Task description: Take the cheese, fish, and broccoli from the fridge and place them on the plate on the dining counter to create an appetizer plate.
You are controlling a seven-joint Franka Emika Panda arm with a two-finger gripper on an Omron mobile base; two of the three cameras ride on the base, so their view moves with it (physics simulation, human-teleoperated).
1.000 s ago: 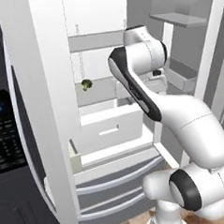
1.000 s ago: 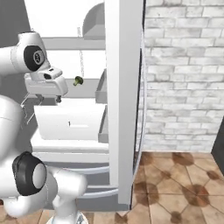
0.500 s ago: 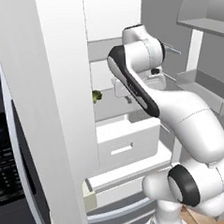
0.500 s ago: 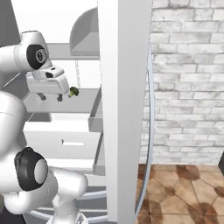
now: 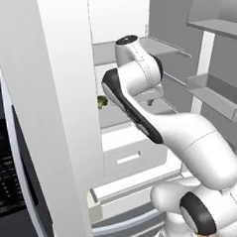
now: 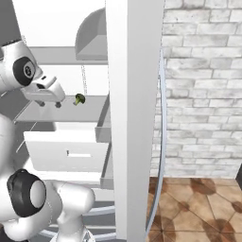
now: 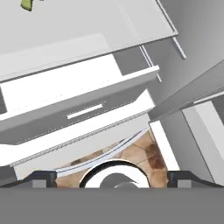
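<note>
Early going – broccoli (image 6: pixel 79 99) on the fridge (image 6: pixel 134 118) shelf, ungrabbed; gripper (image 6: pixel 51 102) just beside it, fingers spread, holding nothing

Dark-green broccoli (image 5: pixel 102 101) beside the gripper (image 6: pixel 48 103), pale grey fridge (image 5: pixel 64 94) shelves, white drawer (image 6: pixel 66 150), brown tiled floor (image 6: pixel 198 203).

The broccoli (image 5: pixel 102 101) peeks out from behind the fridge (image 5: pixel 64 94) door in the left base view, partly hidden. In the hand view, the top edge cuts it off. The arm hides part of the shelf (image 5: pixel 159 105).
</note>
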